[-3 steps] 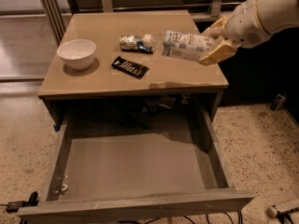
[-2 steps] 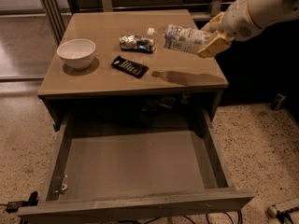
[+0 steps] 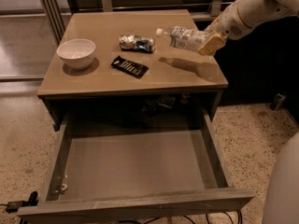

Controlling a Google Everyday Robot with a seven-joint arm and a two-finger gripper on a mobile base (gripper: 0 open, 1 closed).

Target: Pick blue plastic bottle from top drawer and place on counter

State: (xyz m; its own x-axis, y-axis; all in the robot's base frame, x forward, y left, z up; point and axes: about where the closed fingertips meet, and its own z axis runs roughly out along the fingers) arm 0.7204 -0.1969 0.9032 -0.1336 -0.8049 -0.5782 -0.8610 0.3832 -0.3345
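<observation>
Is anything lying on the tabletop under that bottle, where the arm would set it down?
Nothing visible does. The pincer holds the blue plastic bottle in the air over a bare part of the counter, with only its shadow beneath. The foil packet and black wrapper lie off to the side, toward the white bowl.
</observation>
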